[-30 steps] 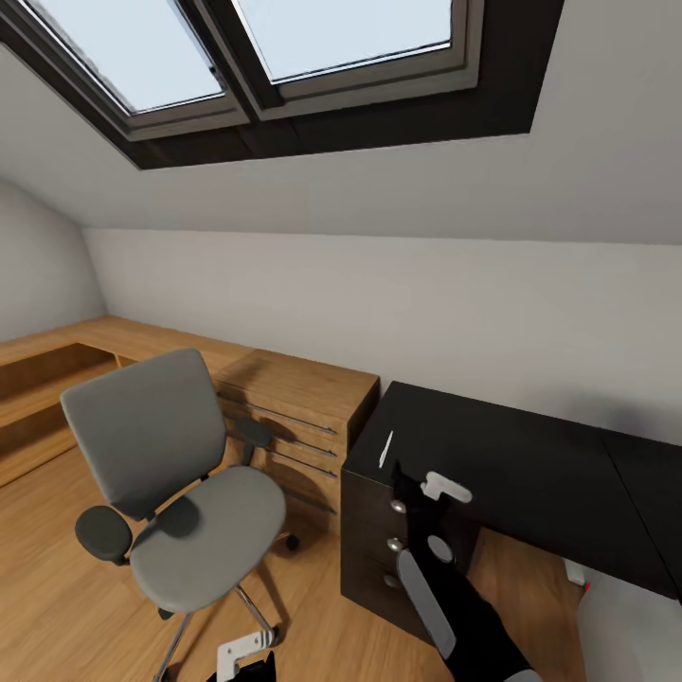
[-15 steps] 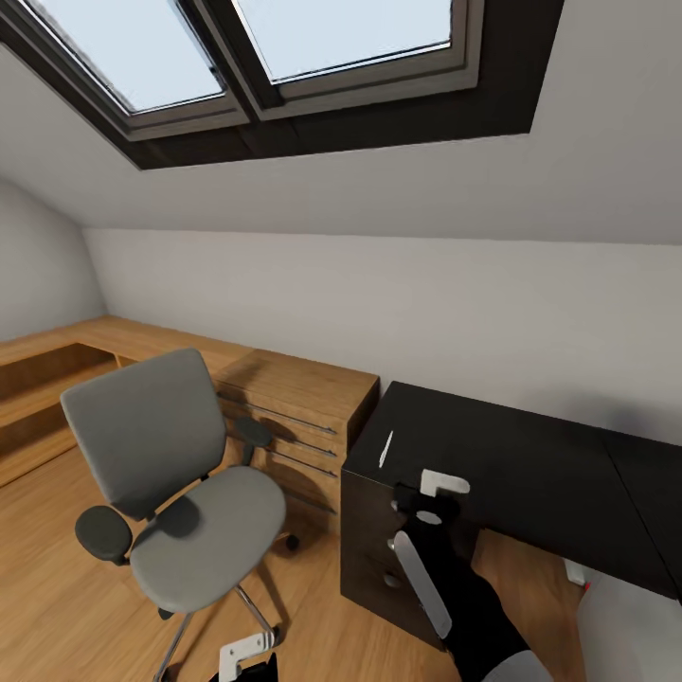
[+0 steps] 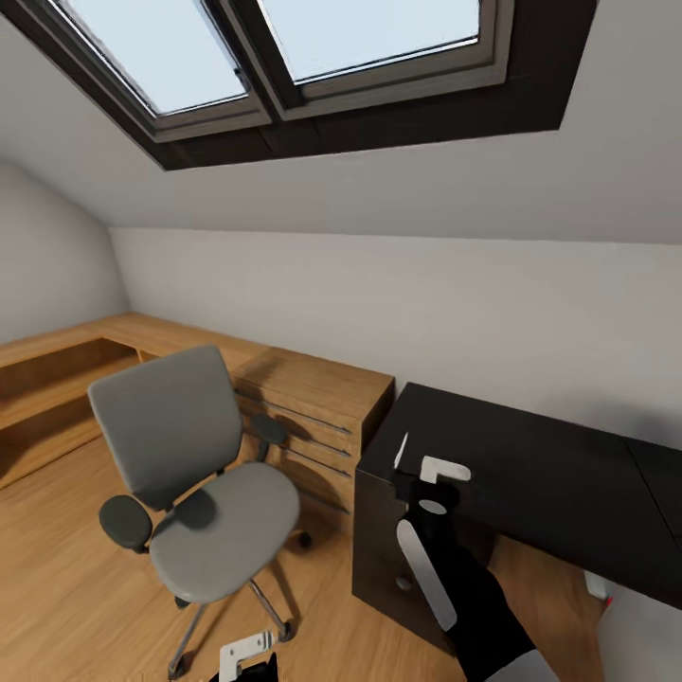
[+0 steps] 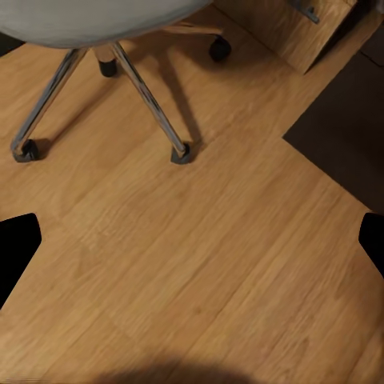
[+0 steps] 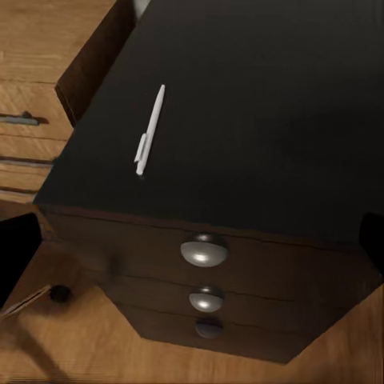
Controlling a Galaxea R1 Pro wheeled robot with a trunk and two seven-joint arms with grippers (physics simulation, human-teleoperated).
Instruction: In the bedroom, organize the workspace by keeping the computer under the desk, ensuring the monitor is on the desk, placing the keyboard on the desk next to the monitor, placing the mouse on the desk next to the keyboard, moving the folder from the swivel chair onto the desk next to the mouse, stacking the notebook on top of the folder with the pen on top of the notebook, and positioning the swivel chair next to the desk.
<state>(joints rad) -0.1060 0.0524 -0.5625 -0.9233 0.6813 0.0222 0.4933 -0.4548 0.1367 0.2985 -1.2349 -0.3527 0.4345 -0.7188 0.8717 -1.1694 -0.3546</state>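
Light wood floor point(image 4: 200, 264) takes up most of this view, its planks running diagonally. Along one edge sits the underside of the swivel chair point(image 4: 96, 16), its grey seat cut off by the frame; chrome spokes slope down from it to black castors point(image 4: 182, 152) resting on the planks, one at each spoke end, with another castor near the wooden drawer unit point(image 4: 300, 32). The black desk's drawer cabinet stands on the floor beside that unit. The left pincer's black fingertips point(image 4: 16, 248) show at two opposite edges, set wide apart, nothing between them.
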